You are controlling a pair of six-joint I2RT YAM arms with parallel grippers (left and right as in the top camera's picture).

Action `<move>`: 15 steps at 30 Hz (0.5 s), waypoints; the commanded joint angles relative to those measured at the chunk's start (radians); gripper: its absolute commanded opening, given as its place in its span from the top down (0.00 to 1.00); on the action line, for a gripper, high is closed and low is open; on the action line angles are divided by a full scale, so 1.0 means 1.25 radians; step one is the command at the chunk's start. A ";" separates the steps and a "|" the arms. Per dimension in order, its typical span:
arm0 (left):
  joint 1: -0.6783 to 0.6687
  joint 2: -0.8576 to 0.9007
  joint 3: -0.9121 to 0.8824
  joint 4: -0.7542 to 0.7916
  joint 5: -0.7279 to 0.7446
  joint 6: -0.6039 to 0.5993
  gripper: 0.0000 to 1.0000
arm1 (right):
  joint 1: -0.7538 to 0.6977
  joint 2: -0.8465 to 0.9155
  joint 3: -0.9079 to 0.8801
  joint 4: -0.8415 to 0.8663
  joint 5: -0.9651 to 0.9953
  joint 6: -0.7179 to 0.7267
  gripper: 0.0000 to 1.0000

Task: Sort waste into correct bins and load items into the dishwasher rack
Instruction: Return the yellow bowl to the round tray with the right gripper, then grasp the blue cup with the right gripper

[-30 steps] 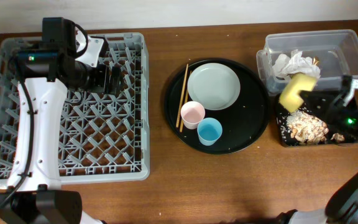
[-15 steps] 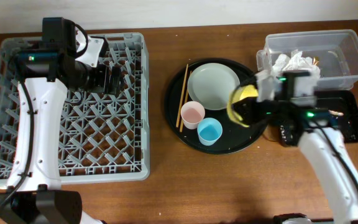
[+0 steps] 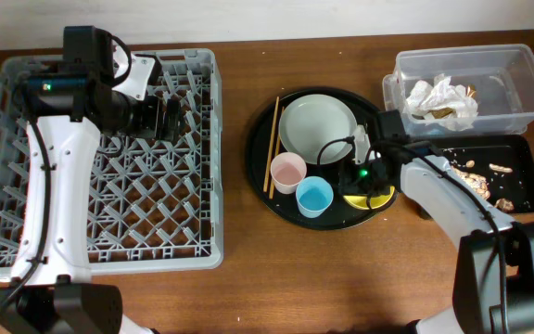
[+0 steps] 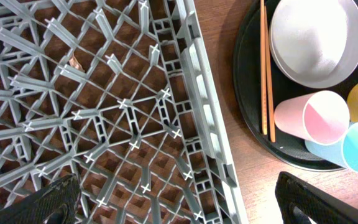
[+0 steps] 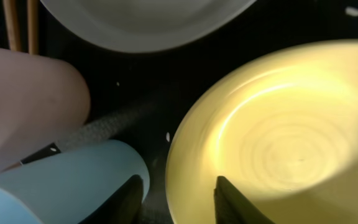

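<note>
Right gripper (image 5: 179, 190), fingers spread astride the rim of the yellow bowl (image 5: 278, 137); sideways drift could topple the adjacent light blue cup (image 5: 73, 180).

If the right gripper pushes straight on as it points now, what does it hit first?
The bowl: its rim lies between the fingers of the right gripper, with the round tray likely next below.

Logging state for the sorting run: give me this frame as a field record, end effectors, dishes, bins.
left end effector: open, empty, over dishwasher rack
right end effector: straddles yellow bowl rim, grip unclear
round black tray: bowl, plate, pink cup, blue cup, chopsticks
clear tub: napkins
black tray: food scraps
</note>
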 commanded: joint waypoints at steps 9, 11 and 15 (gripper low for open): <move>0.001 0.004 0.017 0.001 0.001 0.010 0.01 | 0.004 -0.028 0.266 -0.235 -0.017 -0.002 0.54; 0.001 0.004 0.017 0.001 0.001 0.010 0.01 | 0.009 -0.028 0.266 -0.254 -0.032 -0.038 0.54; 0.001 0.004 0.017 0.001 0.001 0.010 0.01 | 0.051 -0.020 0.262 -0.298 0.015 -0.047 0.56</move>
